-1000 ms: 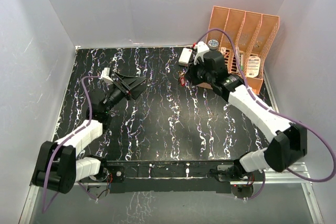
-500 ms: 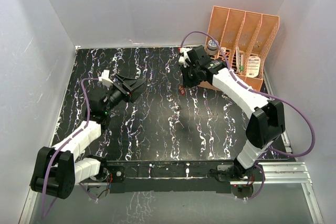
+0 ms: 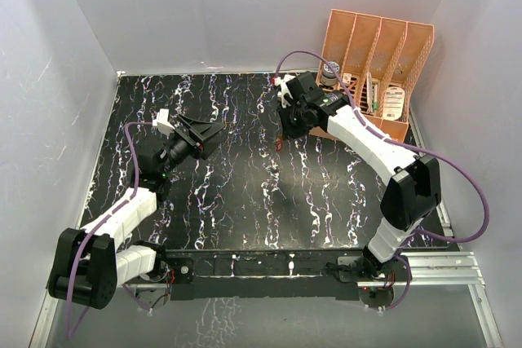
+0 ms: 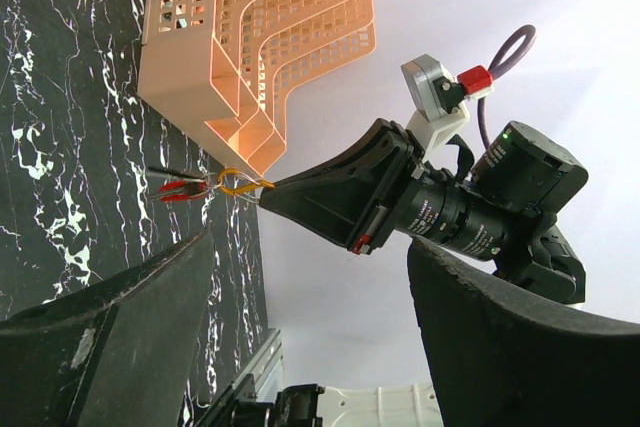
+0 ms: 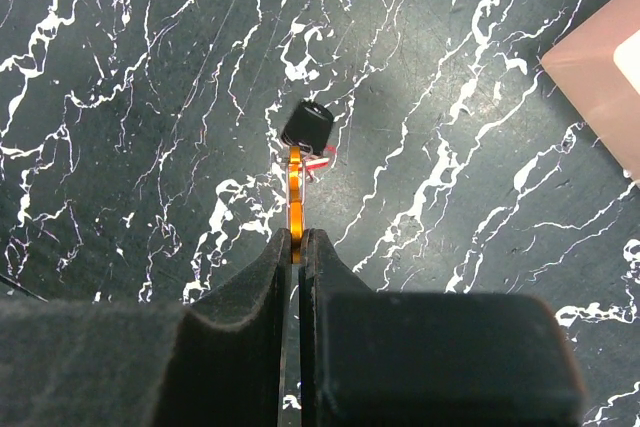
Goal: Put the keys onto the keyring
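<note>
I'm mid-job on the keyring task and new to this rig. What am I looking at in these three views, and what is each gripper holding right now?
You are driving two robot arms, the left arm and the right arm, bolted at the near edge of a black marbled table. The overhead view looks down from behind them. The other two pictures come from a camera on each wrist. The right gripper is shut on the thin orange keyring. The black-headed key and the red-headed key appear to hang from it. The left wrist view shows that same grip from the side. The left gripper is open and holds nothing. An orange file rack stands at the back right corner.
</note>
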